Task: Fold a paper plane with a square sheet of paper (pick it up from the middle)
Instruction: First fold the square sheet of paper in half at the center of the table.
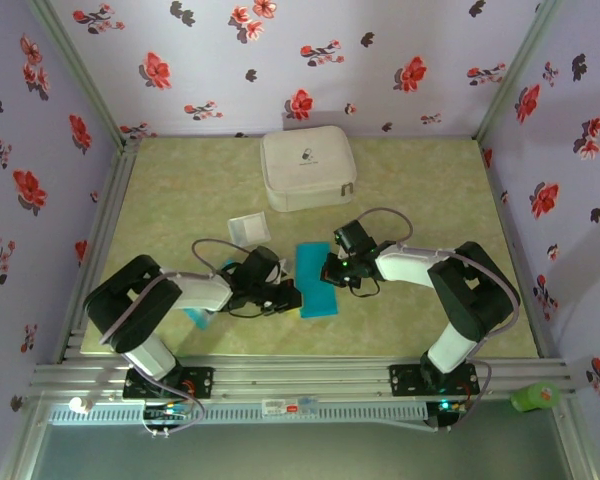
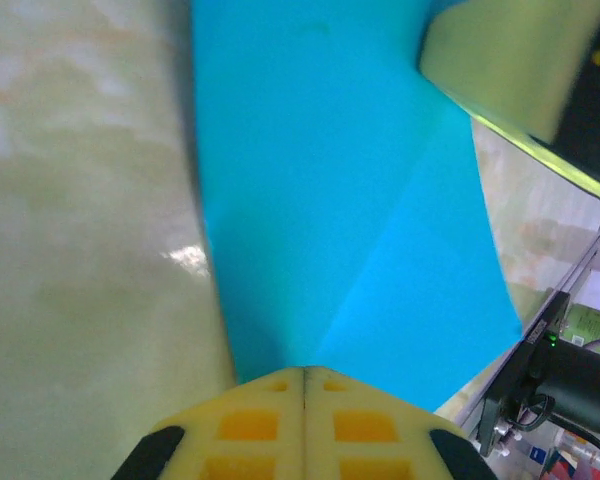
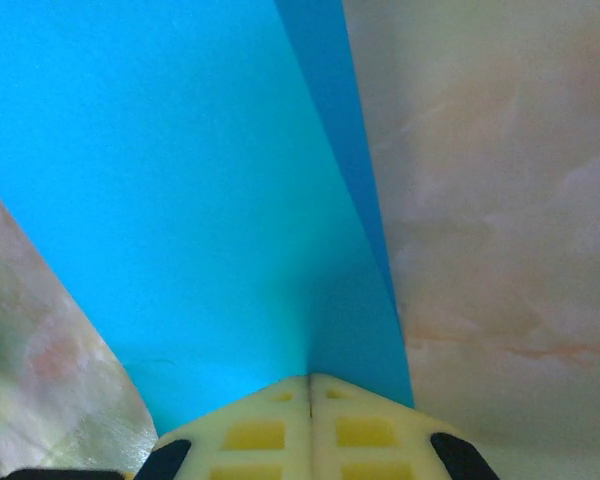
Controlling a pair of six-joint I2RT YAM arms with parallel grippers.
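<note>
While both jaws rest closed against it, blue paper (image 1: 315, 288) lies folded narrow, diagonal crease visible.

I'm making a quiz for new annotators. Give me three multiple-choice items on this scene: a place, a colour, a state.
1. Where does the white zipped case lie?
A. At the far side of the table, beyond the sheet of paper
B. On the near rail
C. Under the right arm

2. What colour is the sheet of paper?
A. Red
B. Bright blue
C. White

3. How do the left gripper's jaws stand?
A. Wide open
B. Shut
C. Clamped round the case

Answers:
1 A: the top view shows it behind the paper.
2 B: it is blue in all three views.
3 B: its fingers meet with no gap.
</note>
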